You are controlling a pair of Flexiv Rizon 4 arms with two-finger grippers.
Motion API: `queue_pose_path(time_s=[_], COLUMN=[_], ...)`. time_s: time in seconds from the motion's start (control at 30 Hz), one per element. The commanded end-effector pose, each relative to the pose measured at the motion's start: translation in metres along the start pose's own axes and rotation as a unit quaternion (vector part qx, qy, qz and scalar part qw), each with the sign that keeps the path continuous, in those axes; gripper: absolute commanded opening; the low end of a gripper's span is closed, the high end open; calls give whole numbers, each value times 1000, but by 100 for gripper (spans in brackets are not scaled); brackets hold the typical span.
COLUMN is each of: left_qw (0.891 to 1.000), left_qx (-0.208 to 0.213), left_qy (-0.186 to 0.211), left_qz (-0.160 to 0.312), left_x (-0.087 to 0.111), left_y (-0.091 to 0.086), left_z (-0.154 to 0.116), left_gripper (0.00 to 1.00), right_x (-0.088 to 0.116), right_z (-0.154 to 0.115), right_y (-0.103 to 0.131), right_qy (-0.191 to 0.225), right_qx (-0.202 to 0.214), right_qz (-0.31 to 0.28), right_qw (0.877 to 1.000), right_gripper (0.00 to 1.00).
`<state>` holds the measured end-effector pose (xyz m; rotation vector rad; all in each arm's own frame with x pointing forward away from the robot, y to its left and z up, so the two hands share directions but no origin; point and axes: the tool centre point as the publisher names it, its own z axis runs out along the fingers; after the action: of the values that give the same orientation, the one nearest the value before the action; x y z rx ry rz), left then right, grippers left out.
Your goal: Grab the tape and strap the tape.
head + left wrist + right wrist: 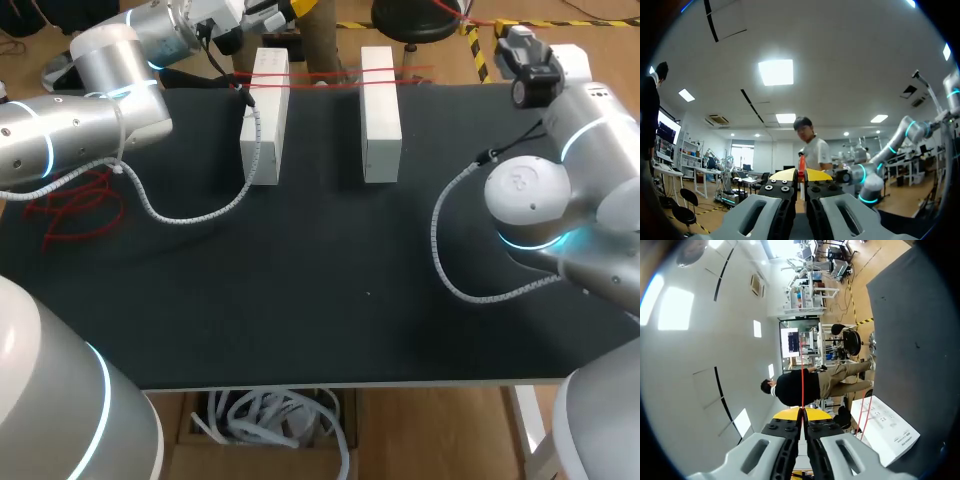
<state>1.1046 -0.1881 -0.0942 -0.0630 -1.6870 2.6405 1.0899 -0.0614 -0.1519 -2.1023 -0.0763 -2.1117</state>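
Two white blocks (265,115) (380,110) stand side by side at the back of the black table (320,300). A thin red tape (330,78) runs across the far ends of both. My left gripper (801,175) is shut on a red strip of tape (801,162) that stands up between its yellow tips; in the head view those tips (290,8) sit beyond the left block. My right gripper (802,415) is shut on a taut red tape (802,385) leading away from it, with one white block (885,427) beside it. The right fingers are at the top right of the head view.
A loose tangle of red tape (75,205) lies at the table's left edge. Grey coiled cables (190,215) (450,270) hang from both arms onto the mat. My right arm's elbow (525,200) looms over the table's right side.
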Motion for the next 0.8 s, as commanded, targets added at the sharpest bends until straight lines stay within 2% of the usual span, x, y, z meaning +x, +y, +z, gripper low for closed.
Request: queue_pose_path(time_s=[0.03,0.8], left_qw=[1000,1000], left_qx=[1,-19], left_qy=[2,-1], left_qz=[0,11], left_x=[-1,-3], left_y=[1,-3], left_z=[0,-1], left_gripper=[0,0], right_x=[0,1], right_z=[1,2], right_y=[0,1], right_qy=[0,9], right_qx=[1,12], right_qz=[-2,-9], right_qw=[1000,1000], right_gripper=[0,0])
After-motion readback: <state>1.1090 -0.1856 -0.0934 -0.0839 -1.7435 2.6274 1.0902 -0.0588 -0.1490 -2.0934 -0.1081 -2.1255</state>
